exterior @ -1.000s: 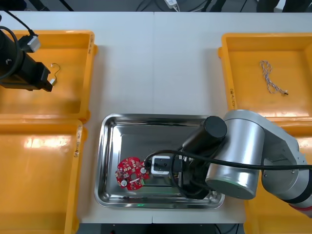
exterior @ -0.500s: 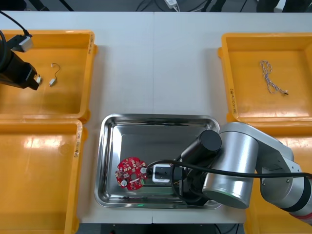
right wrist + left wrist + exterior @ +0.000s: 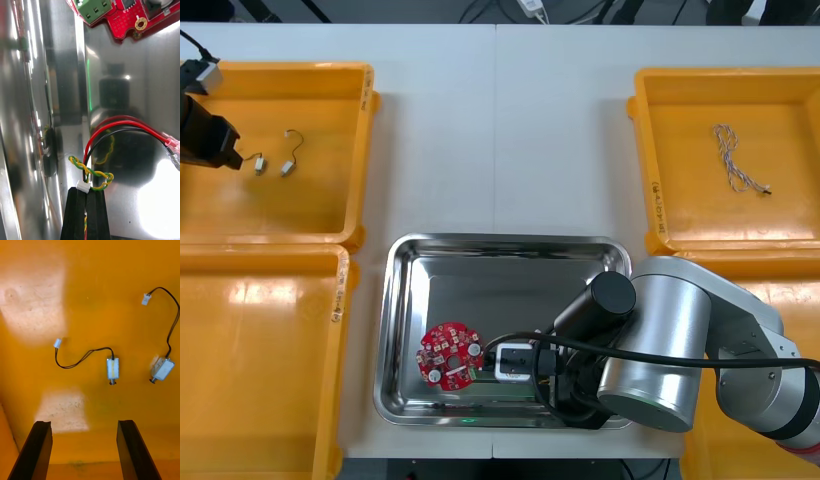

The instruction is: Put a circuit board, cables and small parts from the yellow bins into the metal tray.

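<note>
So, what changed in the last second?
The left gripper, open, moved left over the far left bin, uncovering two small metal parts. The right gripper, shut on the green and yellow cable, eased toward the metal tray's near rim. The circuit board stayed put.

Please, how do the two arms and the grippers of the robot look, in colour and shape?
The right arm is a thick, rounded silver-grey housing with a round black cap and a black cable across it. The left arm is black and boxy, with a pale connector on it. The left gripper and the right gripper have flat, matte black fingers with squared tips.
</note>
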